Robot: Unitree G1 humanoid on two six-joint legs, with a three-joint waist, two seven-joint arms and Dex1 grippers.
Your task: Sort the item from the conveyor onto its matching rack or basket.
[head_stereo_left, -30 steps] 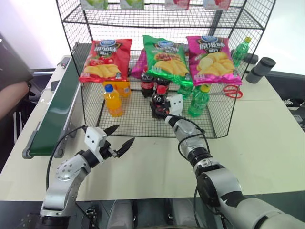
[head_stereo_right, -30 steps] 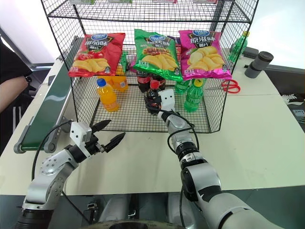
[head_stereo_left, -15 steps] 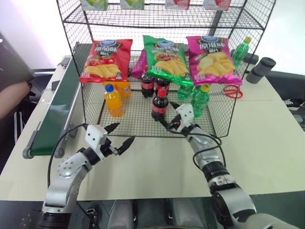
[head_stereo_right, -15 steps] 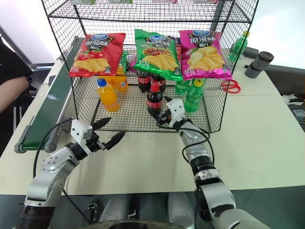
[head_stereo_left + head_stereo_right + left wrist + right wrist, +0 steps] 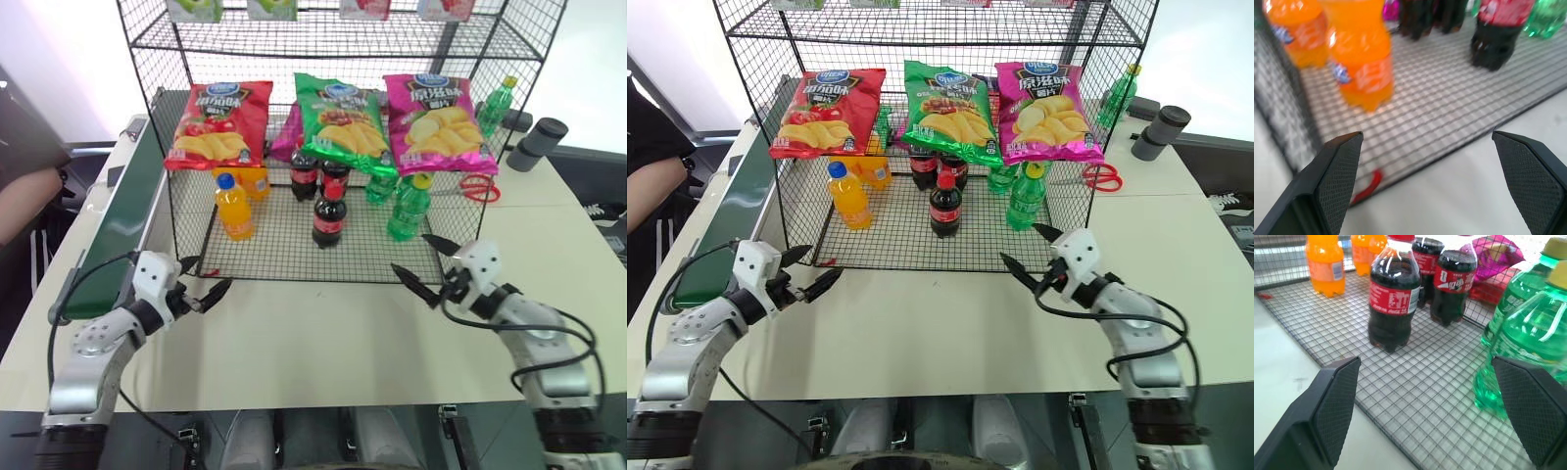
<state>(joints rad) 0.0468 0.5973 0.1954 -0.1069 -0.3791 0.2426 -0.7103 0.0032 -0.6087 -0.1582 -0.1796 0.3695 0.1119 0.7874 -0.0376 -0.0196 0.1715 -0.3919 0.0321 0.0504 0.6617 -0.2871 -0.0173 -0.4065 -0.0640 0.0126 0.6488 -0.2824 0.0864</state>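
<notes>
The cola bottle (image 5: 329, 211) stands upright on the grid floor of the rack (image 5: 284, 250), in front of two more cola bottles (image 5: 318, 174) and clear of both grippers. An orange soda (image 5: 233, 208) stands to its left, a green bottle (image 5: 409, 208) to its right, and three chip bags hang across the rack's front above them: red (image 5: 217, 124), green (image 5: 342, 119) and pink (image 5: 433, 121). The right gripper (image 5: 429, 264) hovers over the white table (image 5: 323, 333) just in front of the rack's right corner, its two black fingers spread wide with nothing between them. The left gripper (image 5: 201, 279) hangs near the rack's left front corner, beside the near end of the conveyor (image 5: 118, 235), its fingers likewise apart and empty. Red scissors (image 5: 478, 186) lie on the table behind the rack, on its right side. A person's arm (image 5: 24, 201) shows at the far left, beyond the belt.
</notes>
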